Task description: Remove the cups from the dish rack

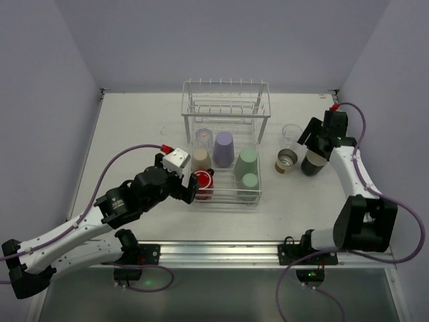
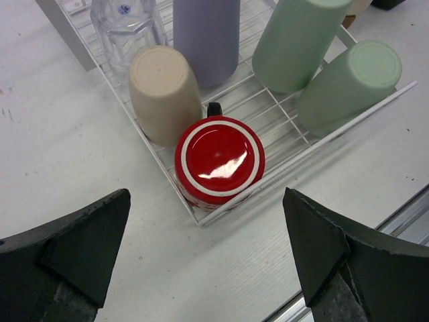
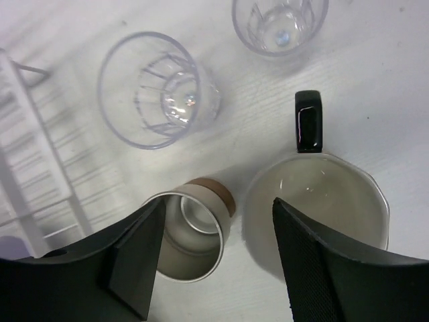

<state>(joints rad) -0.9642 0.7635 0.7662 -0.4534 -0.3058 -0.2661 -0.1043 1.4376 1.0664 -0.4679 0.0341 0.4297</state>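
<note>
The white wire dish rack (image 1: 258, 119) stands mid-table. In it, upside down, are a clear cup (image 1: 204, 137), a lavender cup (image 1: 224, 149), a tan cup (image 1: 200, 159), a red cup (image 1: 203, 181) and two pale green cups (image 1: 247, 161). My left gripper (image 1: 188, 186) is open and empty at the rack's near left corner, just short of the red cup (image 2: 220, 159). My right gripper (image 1: 313, 147) is open and empty above a black mug (image 1: 312, 164), a metal-lined tan cup (image 3: 191, 231) and two clear cups (image 3: 159, 87), all upright on the table right of the rack.
The rack's front wire (image 2: 315, 144) lies between my left gripper (image 2: 208, 268) and the cups. The black mug (image 3: 322, 208) has a white inside and its handle (image 3: 308, 121) points away. A metal rail (image 1: 221, 251) runs along the near table edge. Grey walls close three sides.
</note>
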